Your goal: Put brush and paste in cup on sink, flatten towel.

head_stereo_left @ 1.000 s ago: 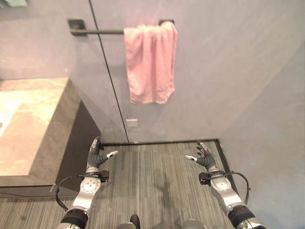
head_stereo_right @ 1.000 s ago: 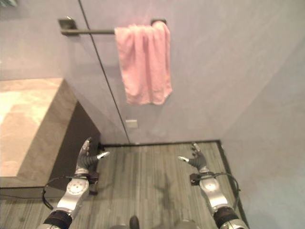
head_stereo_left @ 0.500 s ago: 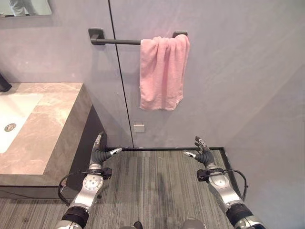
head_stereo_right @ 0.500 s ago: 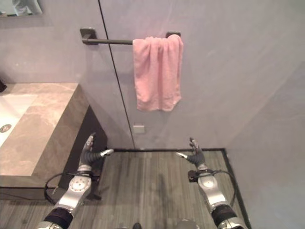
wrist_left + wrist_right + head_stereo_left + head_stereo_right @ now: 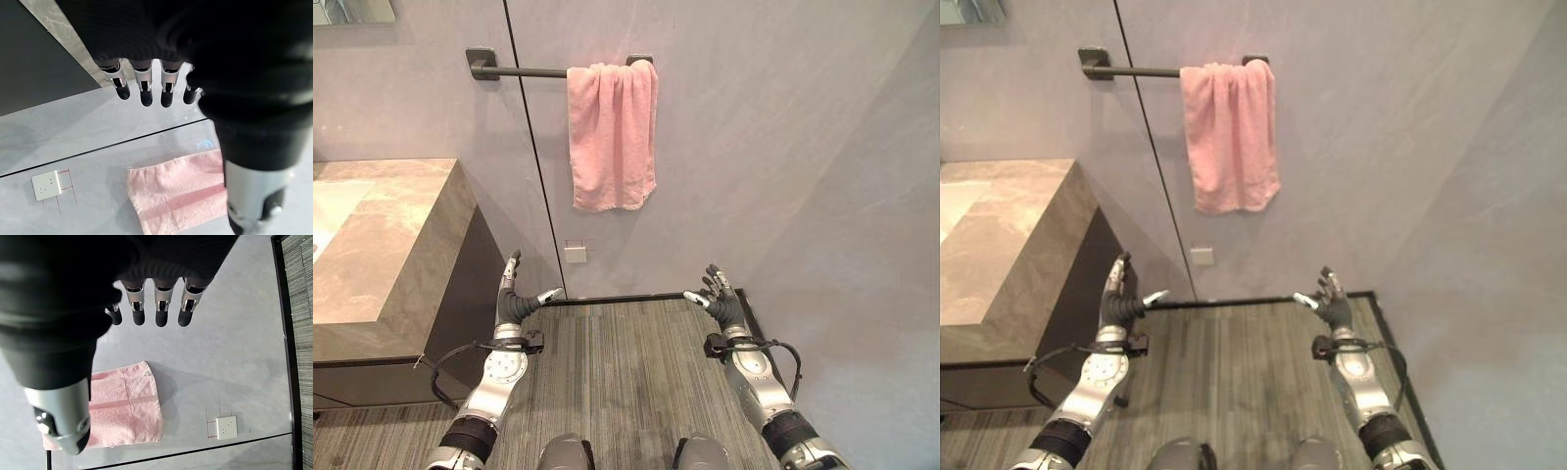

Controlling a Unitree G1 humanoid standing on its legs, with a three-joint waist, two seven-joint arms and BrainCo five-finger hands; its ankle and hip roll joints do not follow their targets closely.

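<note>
Pink and soft, the towel (image 5: 612, 135) hangs on a dark bar (image 5: 524, 71) on the grey wall (image 5: 773, 127). It is bunched up at the far right end of the bar, so about half of the bar is bare. The towel is up high, well above both robot hands and between them, a bit nearer the left one's side.

The left robot hand (image 5: 514, 299) is held up low down, over the striped floor (image 5: 617, 362). Its fingers are straight and its thumb sticks out to the side. It holds nothing. In the left wrist view its fingers (image 5: 142, 88) point at the wall, with the towel past them.

The right robot hand (image 5: 717, 299) is held up too, well apart from the left one. Its fingers are loose and spread, and it holds nothing. In the right wrist view its fingers (image 5: 161, 308) point at the wall.

A small white wall socket (image 5: 575, 253) sits low on the wall, under the towel and between the two robot hands.

The stone worktop (image 5: 382, 245) is just beside the left robot hand, on its outer side.
</note>
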